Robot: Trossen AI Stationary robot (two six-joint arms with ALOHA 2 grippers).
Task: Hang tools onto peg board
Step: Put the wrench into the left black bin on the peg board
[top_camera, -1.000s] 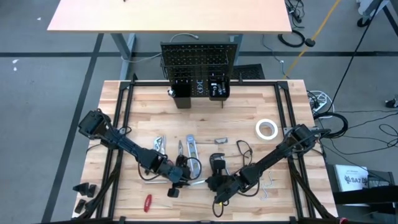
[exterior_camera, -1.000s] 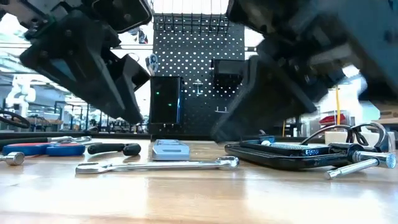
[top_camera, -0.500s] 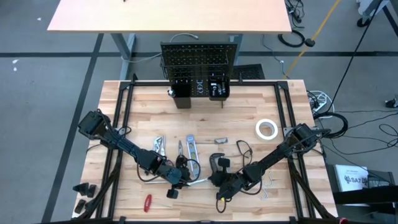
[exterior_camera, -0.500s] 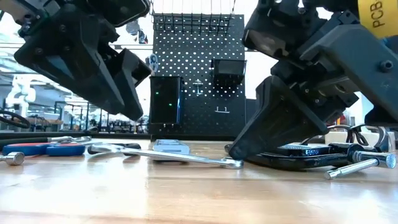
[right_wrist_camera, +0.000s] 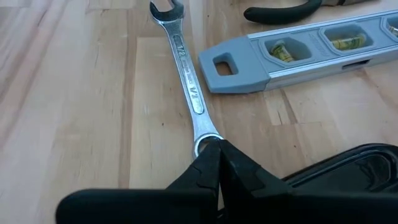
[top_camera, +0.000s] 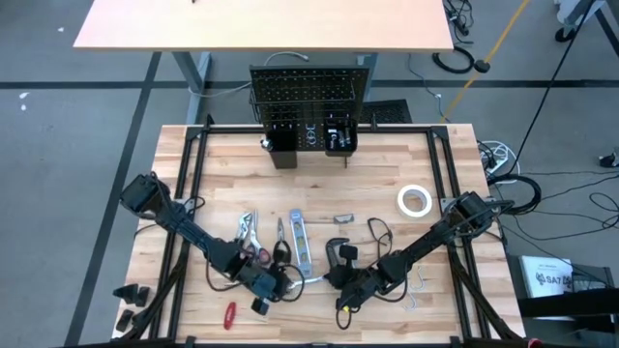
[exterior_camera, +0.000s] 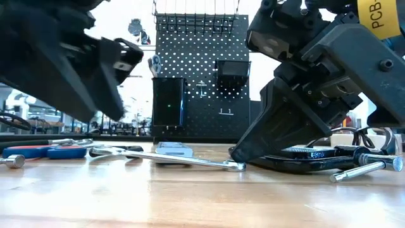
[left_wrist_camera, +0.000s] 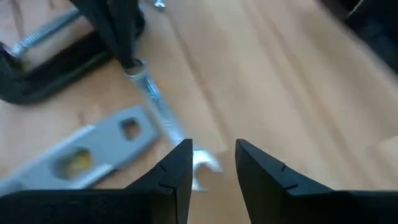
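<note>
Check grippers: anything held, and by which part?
Right gripper is shut on the wrench at its ring end. Left gripper is open, holding nothing.

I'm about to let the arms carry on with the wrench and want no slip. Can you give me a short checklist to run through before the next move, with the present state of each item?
1. Right hand shut on the wrench at its ring end: ok.
2. Wrench lifted off the table: not ok; the ring end rests on the wood, the far end is raised.
3. Left hand gripping the wrench: not ok; its fingers stand apart with the open end beyond their tips.
4. Level out of the wrench's way: cannot tell; it lies close beside the shaft.
5. Clamp clear of the right hand: not ok; it lies right behind it.
6. Board upright: ok.
</note>
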